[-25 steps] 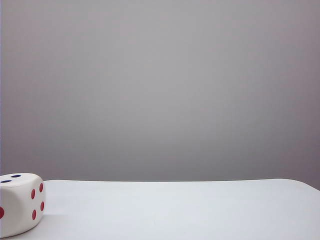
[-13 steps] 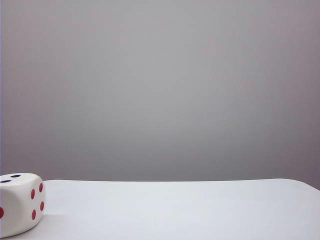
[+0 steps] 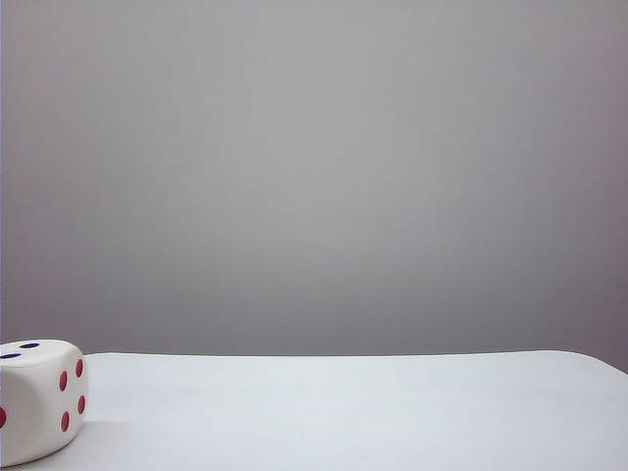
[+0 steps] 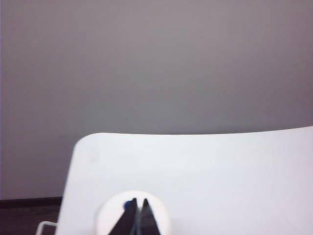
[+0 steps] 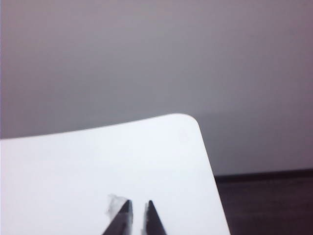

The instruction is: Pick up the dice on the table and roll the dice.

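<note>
The dice (image 3: 39,397), a large white cube with rounded edges, rests on the table (image 3: 343,412) at the far left of the exterior view; red pips face the side and dark blue pips face up. No gripper shows in that view. In the left wrist view my left gripper (image 4: 138,201) is shut with nothing in it, its tips in front of the dice (image 4: 160,218), where one blue pip shows. My right gripper (image 5: 139,202) hovers over bare table (image 5: 98,161) near a rounded corner, its tips parted by a narrow gap with nothing between them.
A plain grey wall (image 3: 314,177) stands behind the table. Dark floor (image 5: 269,205) lies past the table's edge in the right wrist view and also past the rounded corner (image 4: 83,144) in the left wrist view. A small pale smudge (image 5: 114,199) sits beside the right fingertips.
</note>
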### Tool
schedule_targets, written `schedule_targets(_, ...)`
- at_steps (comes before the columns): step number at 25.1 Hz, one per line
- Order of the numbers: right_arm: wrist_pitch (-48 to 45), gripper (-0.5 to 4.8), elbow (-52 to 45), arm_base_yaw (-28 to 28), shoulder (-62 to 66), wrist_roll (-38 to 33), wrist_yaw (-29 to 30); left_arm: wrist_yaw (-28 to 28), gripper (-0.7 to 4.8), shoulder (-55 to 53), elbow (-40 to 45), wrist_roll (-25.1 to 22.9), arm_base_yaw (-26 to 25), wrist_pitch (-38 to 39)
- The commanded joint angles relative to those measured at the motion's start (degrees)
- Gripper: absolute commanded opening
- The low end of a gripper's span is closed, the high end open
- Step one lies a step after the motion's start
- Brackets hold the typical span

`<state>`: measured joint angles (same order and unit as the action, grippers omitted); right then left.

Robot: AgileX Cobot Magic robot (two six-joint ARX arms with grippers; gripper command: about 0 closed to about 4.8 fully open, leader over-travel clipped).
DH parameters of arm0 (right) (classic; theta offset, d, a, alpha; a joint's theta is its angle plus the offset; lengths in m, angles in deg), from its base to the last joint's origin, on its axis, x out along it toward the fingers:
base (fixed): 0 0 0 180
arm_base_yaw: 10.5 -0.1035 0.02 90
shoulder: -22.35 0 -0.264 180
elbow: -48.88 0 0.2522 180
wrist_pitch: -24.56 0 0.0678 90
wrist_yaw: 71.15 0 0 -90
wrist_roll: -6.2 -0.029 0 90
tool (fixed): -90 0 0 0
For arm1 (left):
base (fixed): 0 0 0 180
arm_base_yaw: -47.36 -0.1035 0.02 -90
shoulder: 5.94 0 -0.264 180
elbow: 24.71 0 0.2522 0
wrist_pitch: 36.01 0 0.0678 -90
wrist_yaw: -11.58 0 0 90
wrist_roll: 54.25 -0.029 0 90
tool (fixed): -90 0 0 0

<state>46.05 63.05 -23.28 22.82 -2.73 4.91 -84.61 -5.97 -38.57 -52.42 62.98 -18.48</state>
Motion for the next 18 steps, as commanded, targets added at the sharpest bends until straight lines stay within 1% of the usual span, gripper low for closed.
schedule_targets(1,1.6,0.36,-0.3,0.0,0.1,0.1,0.0,4.6,-0.05,0.0,-0.2,-0.7,-5.5,0.8)
schedule_targets(2,1.5,0.36,-0.3,0.0,0.1,0.1,0.2,6.8,-0.05,0.0,-0.2,-0.7,-7.8,0.2)
schedule_targets(5,1.6,0.30,-0.3,-0.1,0.1,0.1,0.3,6.8,-0.04,0.0,-0.2,-0.7,-10.3,0.1)
schedule_targets(6,1.5,0.04,-0.3,-0.1,0.1,0.1,0.8,6.9,-0.03,0.0,-0.2,-0.7,-10.7,0.5)
schedule_targets(7,1.7,-0.05,-0.3,-0.1,0.1,0.1,2.1,7.3,-0.02,0.0,-0.2,-0.7,-10.8,2.6)
schedule_targets(10,1.9,-0.05,-0.3,-0.1,0.6,0.1,3.8,7.7,-0.02,0.0,-0.3,0.5,-10.5,7.0)
schedule_targets(13,1.9,-0.06,-0.3,0.0,1.6,0.1,3.6,7.1,-0.02,0.0,-0.3,0.2,-10.6,6.8)
schedule_targets(18,1.9,-0.05,-0.3,-0.1,2.5,0.2,3.9,7.7,-0.02,0.0,-0.3,0.3,-10.6,6.8)
